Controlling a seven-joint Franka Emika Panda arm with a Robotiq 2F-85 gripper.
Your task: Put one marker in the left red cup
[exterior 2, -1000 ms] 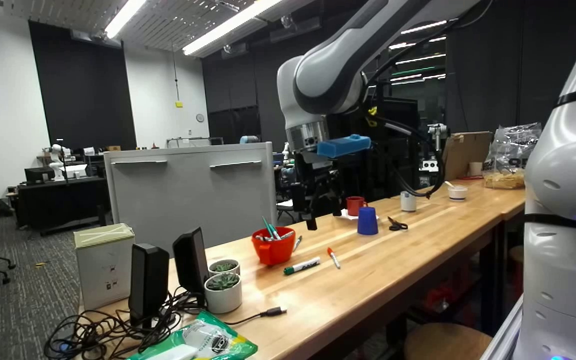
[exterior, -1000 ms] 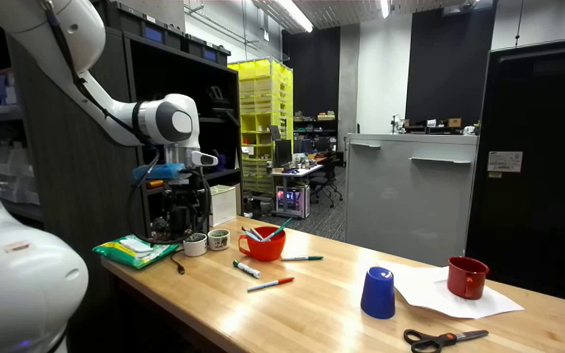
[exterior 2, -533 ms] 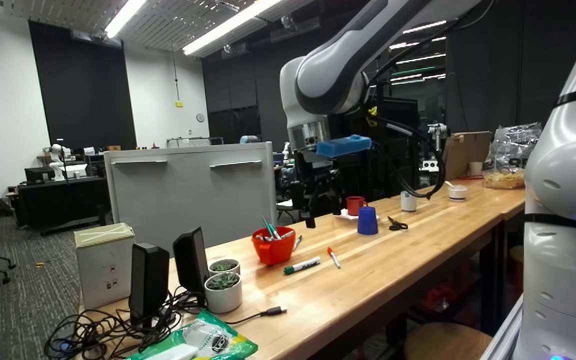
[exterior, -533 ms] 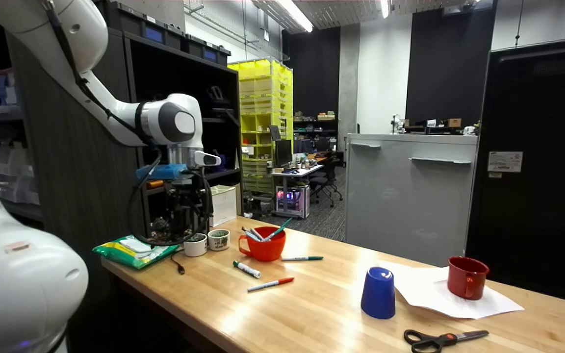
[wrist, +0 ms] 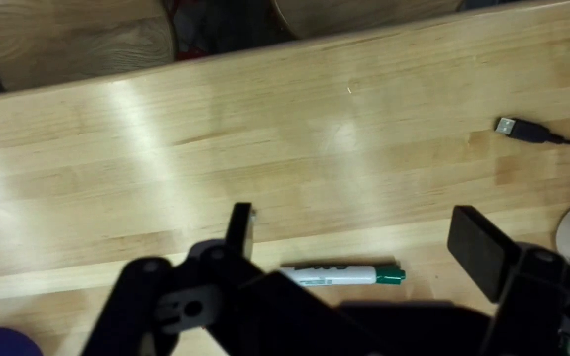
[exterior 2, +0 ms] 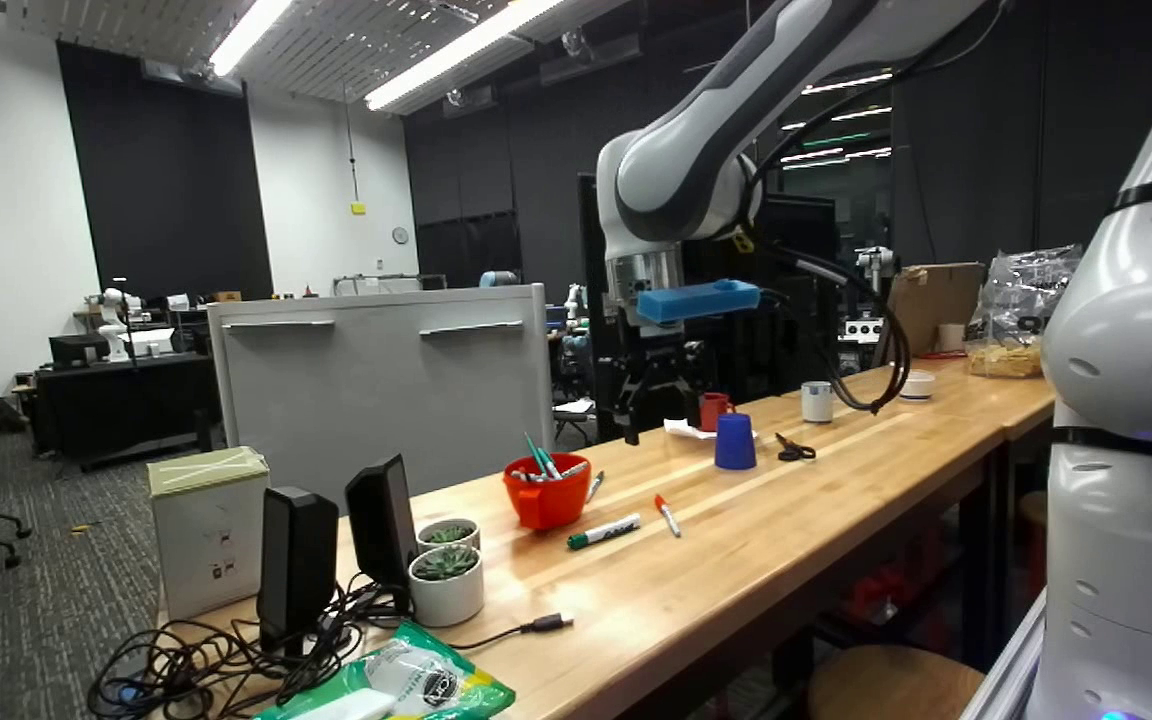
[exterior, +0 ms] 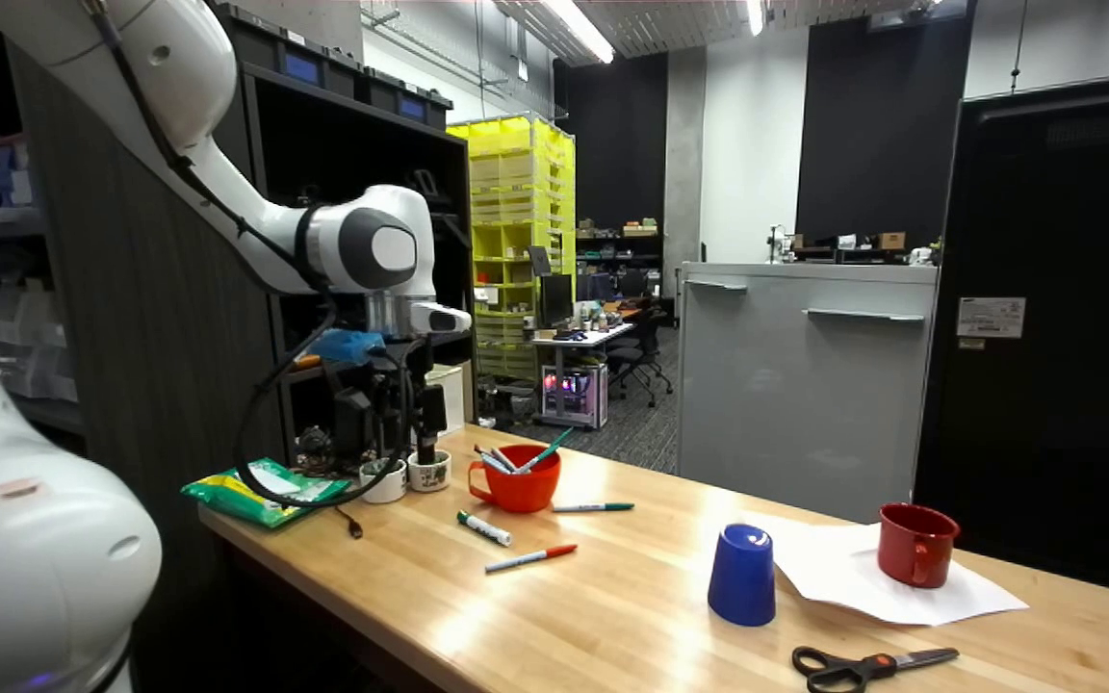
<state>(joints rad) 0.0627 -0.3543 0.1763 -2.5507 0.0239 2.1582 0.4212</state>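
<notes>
The reddish-orange marker [exterior: 531, 558], with a pale body, lies on the table; it also shows in an exterior view [exterior 2: 668, 516]. In the wrist view it is mostly or fully hidden behind a finger. The left red cup [exterior: 528, 493] is bright red and wide, with several pens standing in it; it shows in both exterior views [exterior 2: 550, 500]. My gripper [wrist: 361, 240] is open and empty, above the table and apart from it. In the wrist view, a white marker with a green cap [wrist: 349, 275] lies on the table below, between the spread fingers.
A dark green pen [exterior: 593, 507] lies beside the bright red cup. A blue cup [exterior: 743, 576], a darker red cup [exterior: 917, 545] on white paper and scissors [exterior: 872, 666] stand farther along. Two potted plants [exterior 2: 447, 590], black speakers [exterior 2: 298, 560] and a USB cable [wrist: 527, 131] are near the other end.
The arm and gripper have shifted rightward in both exterior views, and the gripper looks turned, with its fingers now spread apart in view. Cups, markers and other objects have not moved.
</notes>
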